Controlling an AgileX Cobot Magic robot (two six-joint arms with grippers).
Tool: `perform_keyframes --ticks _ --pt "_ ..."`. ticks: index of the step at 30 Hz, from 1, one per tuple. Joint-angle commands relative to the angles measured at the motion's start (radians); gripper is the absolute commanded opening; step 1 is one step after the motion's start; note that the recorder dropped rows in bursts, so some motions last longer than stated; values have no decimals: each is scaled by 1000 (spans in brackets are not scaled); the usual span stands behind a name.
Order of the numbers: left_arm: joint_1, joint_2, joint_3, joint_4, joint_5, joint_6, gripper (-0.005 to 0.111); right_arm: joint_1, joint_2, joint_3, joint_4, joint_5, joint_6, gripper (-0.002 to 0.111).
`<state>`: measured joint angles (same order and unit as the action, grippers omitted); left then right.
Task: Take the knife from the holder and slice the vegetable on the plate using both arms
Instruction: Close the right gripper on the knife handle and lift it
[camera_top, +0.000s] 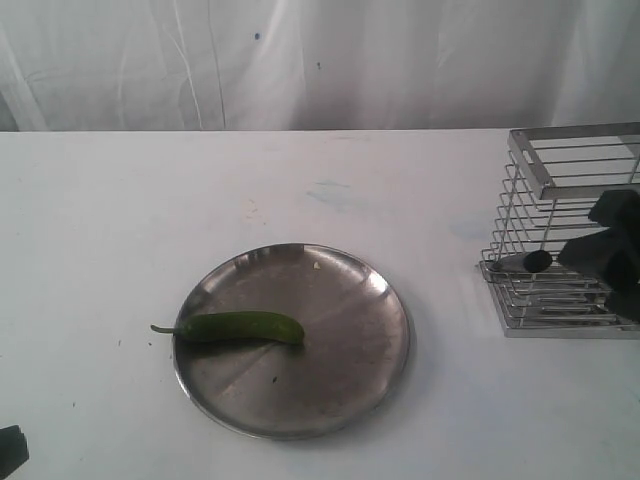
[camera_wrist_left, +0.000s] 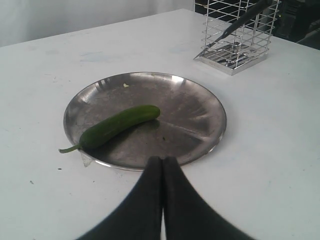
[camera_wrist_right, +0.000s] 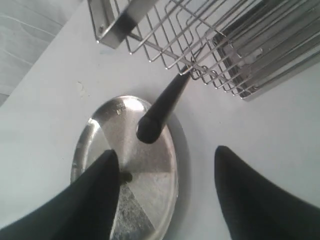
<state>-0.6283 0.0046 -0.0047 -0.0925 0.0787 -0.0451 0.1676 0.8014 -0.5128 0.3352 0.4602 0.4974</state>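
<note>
The green chilli vegetable (camera_top: 243, 326) (camera_wrist_left: 120, 124) lies on the left half of the steel plate (camera_top: 330, 370) (camera_wrist_left: 190, 115) (camera_wrist_right: 150, 165), its stem over the rim. The knife (camera_top: 525, 262) (camera_wrist_left: 245, 17) (camera_wrist_right: 162, 107) leans inside the wire holder (camera_top: 570, 160) (camera_wrist_left: 240, 35) (camera_wrist_right: 210, 35), with its black handle pointing up toward my right gripper. My right gripper (camera_top: 600, 235) (camera_wrist_right: 165, 152) is open beside the holder, just short of the handle's end, holding nothing. My left gripper (camera_wrist_left: 162, 159) is shut and empty, near the plate's front edge.
White tabletop (camera_top: 120, 220) all round, with a white curtain (camera_top: 300, 60) behind it. The holder stands at the table's right side, partly cut off by the exterior view's edge. A black bit of the left arm (camera_top: 10, 450) shows in the lower left corner.
</note>
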Motion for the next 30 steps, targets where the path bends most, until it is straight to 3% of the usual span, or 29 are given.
perform_keyframes --ticks 1,26,30 --pt "-2 -5 5 -12 -3 1 0 1 47 5 27 -79 6 53" --pt "-2 -5 5 -12 -3 1 0 73 426 -92 73 -257 -33 53" --pt "-2 -5 5 -12 -3 1 0 73 448 -94 73 -282 -49 48"
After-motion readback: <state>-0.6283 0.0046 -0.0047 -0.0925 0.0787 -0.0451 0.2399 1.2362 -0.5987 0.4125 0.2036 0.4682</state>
